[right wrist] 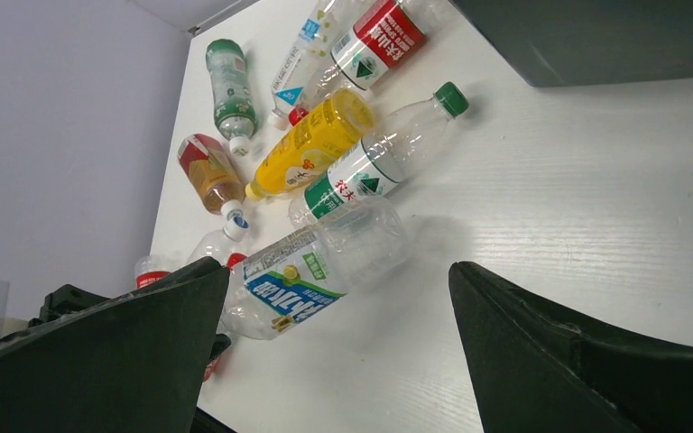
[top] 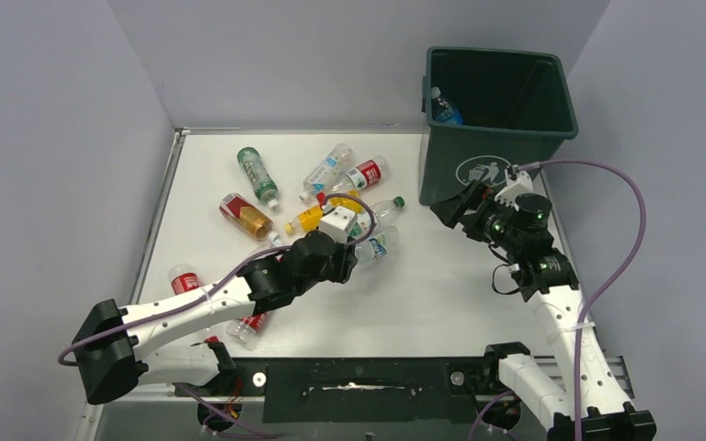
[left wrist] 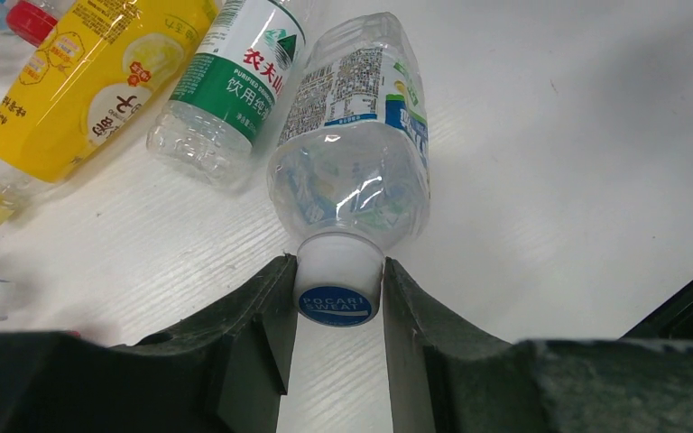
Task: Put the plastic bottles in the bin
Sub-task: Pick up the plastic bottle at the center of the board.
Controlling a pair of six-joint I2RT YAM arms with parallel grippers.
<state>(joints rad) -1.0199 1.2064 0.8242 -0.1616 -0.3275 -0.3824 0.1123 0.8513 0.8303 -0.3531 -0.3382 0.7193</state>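
My left gripper is shut on the white cap of a clear blue-labelled bottle that is held up off the table; both jaws press the cap's sides. The same bottle shows in the right wrist view. My right gripper is open and empty, hovering just in front of the dark green bin at the back right. One blue-labelled bottle lies inside the bin. More bottles lie in a cluster: yellow, amber, green, red-labelled.
A green-capped clear bottle lies right beside the held one. Two red-labelled bottles lie near the left arm, one partly under it. Grey walls close the left, back and right sides. The bin's wall is near the right wrist.
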